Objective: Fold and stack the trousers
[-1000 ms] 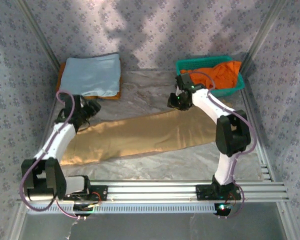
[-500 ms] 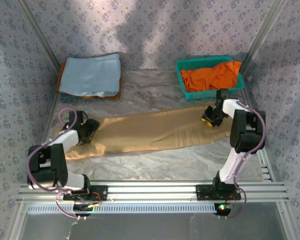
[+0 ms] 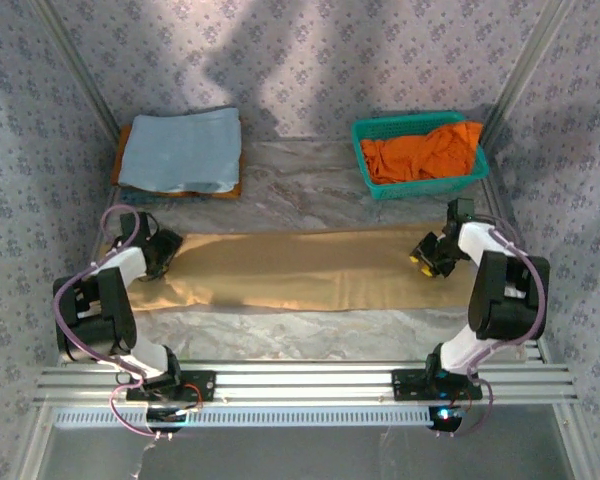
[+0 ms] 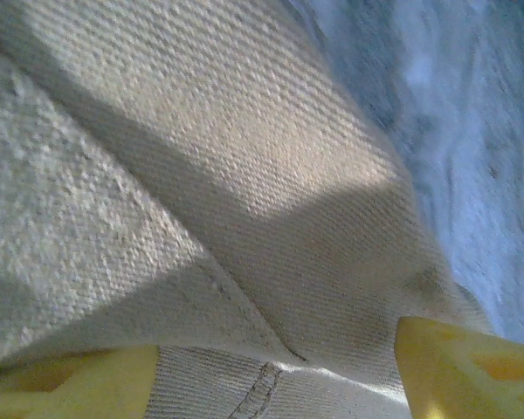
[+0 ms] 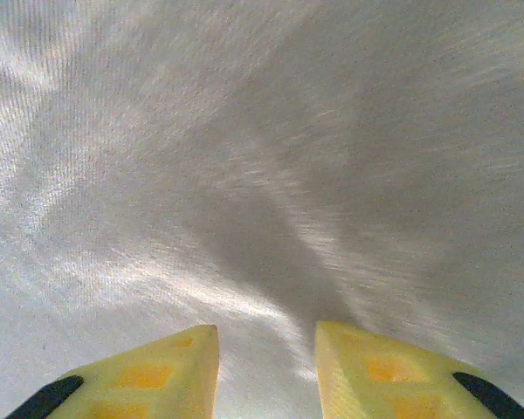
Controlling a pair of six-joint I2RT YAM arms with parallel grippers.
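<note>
The trousers (image 3: pixel 300 268) lay flat as one long tan band across the middle of the worktop (image 3: pixel 310 195), one end near its left edge and the other near its right edge. The left fingers (image 4: pixel 454 371) stood wide apart over the left end, with a ridge of cloth and a stitched seam between them. Whether they had any of it pinched I could not tell. The right fingers (image 5: pixel 157 375) hovered close over the right end with a narrow gap between them and nothing in it. The step in hand looked like taking both ends for a lengthwise fold. To do it well, each side should bite through every layer at the hem or waistband, and both should lift together and carry evenly so the band does not skew. The top view showed the cloth's whole length and how straight it lay, which the wrist views did not. The left wrist view showed the weave, the seam and bare worktop just past the cloth's edge. The right wrist view was blurred, so the cloth's surface there told little. At the far left corner lay a folded blue cloth (image 3: pixel 180 150), and at the far right a green basket (image 3: pixel 430 186) held an orange garment (image 3: pixel 425 150), both well apart from the trousers.
</note>
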